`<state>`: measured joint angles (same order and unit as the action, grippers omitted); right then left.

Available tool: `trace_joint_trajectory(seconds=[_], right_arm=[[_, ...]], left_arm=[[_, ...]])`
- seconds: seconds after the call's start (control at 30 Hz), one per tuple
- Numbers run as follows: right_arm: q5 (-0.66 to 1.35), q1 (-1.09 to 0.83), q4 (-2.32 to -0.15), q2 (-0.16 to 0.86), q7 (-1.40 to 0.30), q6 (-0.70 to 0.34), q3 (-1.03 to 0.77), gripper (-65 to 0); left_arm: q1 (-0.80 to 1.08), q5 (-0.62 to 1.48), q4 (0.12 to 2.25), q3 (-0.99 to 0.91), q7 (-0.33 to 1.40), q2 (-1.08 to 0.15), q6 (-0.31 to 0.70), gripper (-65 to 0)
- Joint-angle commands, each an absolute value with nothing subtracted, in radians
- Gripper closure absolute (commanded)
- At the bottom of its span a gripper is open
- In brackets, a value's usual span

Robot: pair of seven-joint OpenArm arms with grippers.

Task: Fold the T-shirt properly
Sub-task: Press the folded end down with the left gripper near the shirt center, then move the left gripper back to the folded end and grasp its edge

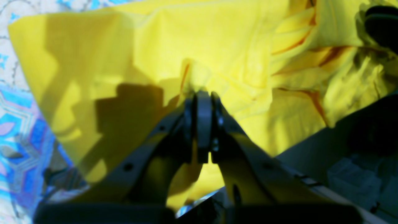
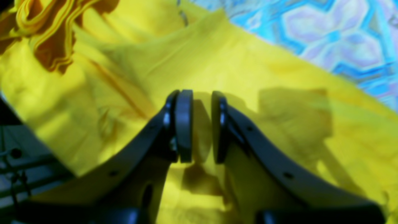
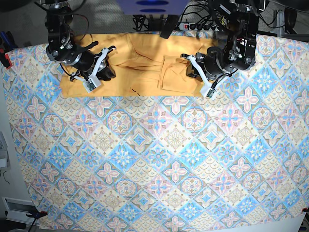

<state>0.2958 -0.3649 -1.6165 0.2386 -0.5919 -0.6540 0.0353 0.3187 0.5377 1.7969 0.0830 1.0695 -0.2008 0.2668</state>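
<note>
In the base view, we see the yellow T-shirt lying in a wide, crumpled strip at the far side of the patterned tablecloth. Our left gripper is over its right part and our right gripper over its left part.

In the left wrist view, our left gripper's tips are pressed together at a wrinkle; we can't tell if they pinch cloth.

In the right wrist view, our right gripper's tips are a little spread, with yellow cloth showing between them.

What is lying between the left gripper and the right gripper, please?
In the base view, the T-shirt lies between the left gripper and the right gripper, spread across the tablecloth with wrinkles along that stretch.
</note>
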Motion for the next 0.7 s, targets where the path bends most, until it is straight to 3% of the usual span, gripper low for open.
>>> trace_joint_trajectory(seconds=[0.0, 0.53, 0.67], right_arm=[[0.312, -0.361, -1.632, 0.248, -0.572, -0.662, 0.031, -9.7], [0.312, -0.361, -1.632, 0.248, -0.572, -0.662, 0.031, -9.7], [0.312, -0.361, -1.632, 0.248, -0.572, -0.662, 0.031, -9.7]], left_arm=[[0.318, 0.556, 1.814, 0.09, 1.059, -0.196, 0.275, 0.0], [0.317, 0.559, 1.856, 0.303, 1.064, -0.205, 0.277, -0.3], [0.317, 0.645, 1.86, 0.302, 1.093, -0.255, 0.277, -11.7]])
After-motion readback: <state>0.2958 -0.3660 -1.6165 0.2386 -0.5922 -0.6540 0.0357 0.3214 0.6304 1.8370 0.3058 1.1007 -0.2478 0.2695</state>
